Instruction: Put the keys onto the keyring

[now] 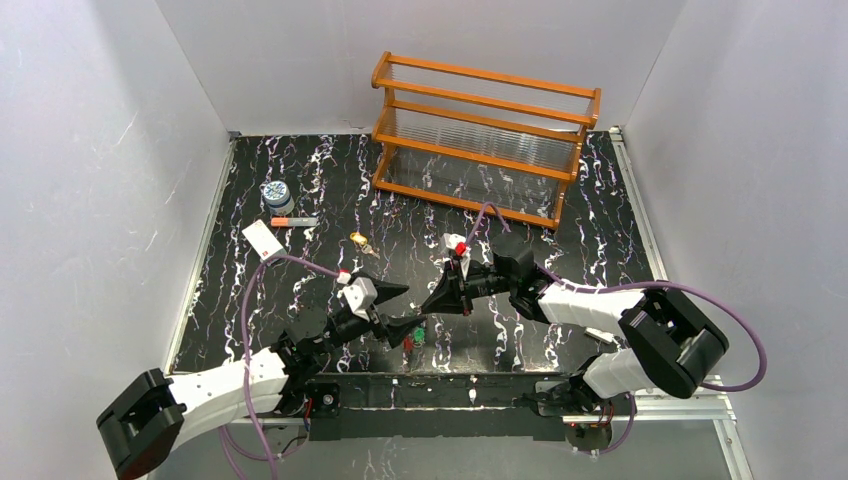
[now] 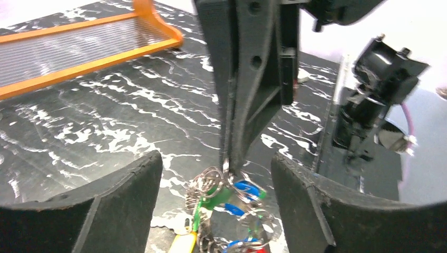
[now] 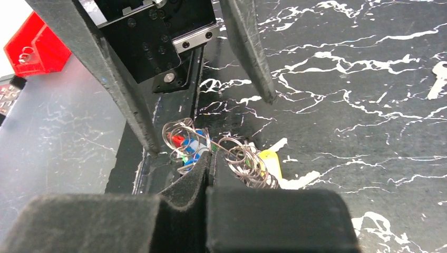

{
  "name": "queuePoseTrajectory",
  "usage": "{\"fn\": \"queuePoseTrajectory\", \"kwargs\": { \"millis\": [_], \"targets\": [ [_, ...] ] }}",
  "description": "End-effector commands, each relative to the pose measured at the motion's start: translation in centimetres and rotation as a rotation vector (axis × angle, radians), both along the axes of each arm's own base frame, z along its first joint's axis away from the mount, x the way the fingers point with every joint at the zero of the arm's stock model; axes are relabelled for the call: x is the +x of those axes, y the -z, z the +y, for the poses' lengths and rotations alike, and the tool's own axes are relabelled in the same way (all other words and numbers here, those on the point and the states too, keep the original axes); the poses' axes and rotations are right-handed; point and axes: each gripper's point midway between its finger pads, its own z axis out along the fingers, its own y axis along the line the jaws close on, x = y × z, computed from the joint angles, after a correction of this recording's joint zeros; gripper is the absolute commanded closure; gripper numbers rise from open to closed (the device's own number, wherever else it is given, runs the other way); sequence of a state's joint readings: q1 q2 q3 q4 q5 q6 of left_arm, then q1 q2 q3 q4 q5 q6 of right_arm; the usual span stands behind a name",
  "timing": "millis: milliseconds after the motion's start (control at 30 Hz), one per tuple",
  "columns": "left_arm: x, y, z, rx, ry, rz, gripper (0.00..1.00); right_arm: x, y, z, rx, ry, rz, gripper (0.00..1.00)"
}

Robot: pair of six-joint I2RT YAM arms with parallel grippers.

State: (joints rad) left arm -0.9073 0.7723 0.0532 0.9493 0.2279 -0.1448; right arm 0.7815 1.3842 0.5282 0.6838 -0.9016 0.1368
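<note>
Black marbled table point(image 1: 600, 230), contents from left: round blue-white jar point(image 1: 277, 193); orange-tipped stick point(image 1: 294, 221) just below it; white card point(image 1: 262, 240) near the stick. Left gripper point(image 2: 216, 157): fingers point(image 2: 126, 205) spread wide, standing either side of the bunch, gripping nothing. Keys point(image 2: 240, 190): green, blue, yellow and red heads in one tangled bunch with the keyring point(image 3: 182, 132), hanging in the air near the table's front edge, between the two grippers. Right gripper point(image 3: 209, 158): pads pressed together, pinching a wire loop of the keyring from the side. Orange wooden rack point(image 1: 485, 140): at the back, well apart from the bunch
</note>
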Motion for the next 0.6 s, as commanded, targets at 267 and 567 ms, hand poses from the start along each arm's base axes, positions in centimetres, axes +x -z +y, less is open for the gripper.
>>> {"fn": "queuePoseTrajectory", "kwargs": {
  "millis": [267, 567],
  "targets": [
    [10.2, 0.2, 11.1, 0.233, -0.794, -0.031, 0.1, 2.7, 1.8, -1.7, -0.082, 0.157, 0.009, 0.99],
    [14.9, 3.7, 22.2, 0.287, -1.187, 0.088, 0.02, 5.2, 3.4, -4.1, -0.12, 0.252, 0.071, 0.99]
  ]
}}
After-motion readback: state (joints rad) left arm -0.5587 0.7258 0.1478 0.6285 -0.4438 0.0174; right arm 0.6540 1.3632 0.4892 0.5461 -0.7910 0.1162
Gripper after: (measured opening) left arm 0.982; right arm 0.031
